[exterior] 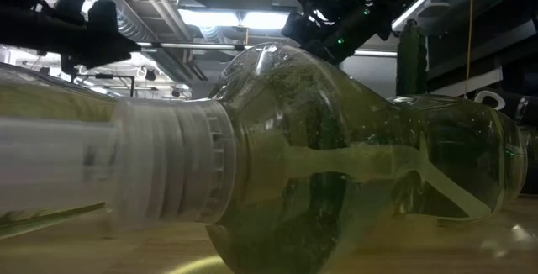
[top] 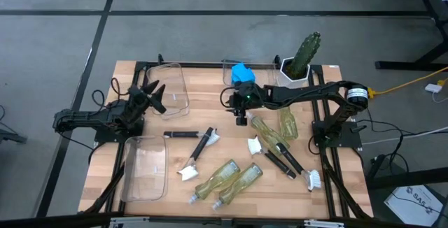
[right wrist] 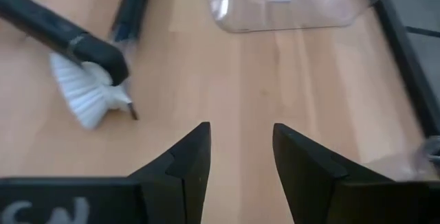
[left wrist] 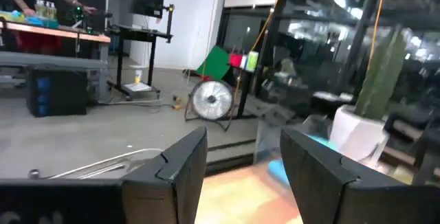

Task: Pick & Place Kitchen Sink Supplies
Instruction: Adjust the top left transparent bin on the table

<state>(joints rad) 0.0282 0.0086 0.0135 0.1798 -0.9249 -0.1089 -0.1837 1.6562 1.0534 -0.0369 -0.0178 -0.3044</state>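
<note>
Several clear soap bottles lie on their sides at the table's near middle (top: 222, 175) and right (top: 269, 133); one fills the low view (exterior: 336, 156). Black-handled dish brushes with white heads lie flat among them (top: 201, 147) (top: 287, 161); one head shows in the right wrist view (right wrist: 86, 93). A blue sponge (top: 241, 70) sits in the far clear bin. My right gripper (top: 241, 118) (right wrist: 240, 131) hangs open above bare wood at the table's middle, tipped down, nothing between its fingers. My left gripper (top: 155, 95) (left wrist: 240, 138) is moving, open at the left, pointing level across the table.
Clear bins: one at the far left (top: 173, 88) (right wrist: 289, 4), one at the near left (top: 143, 168), and one at the far middle (top: 260, 67) with the sponge in it. A green cactus in a white pot (top: 302, 57) (left wrist: 375, 107) stands at the far right.
</note>
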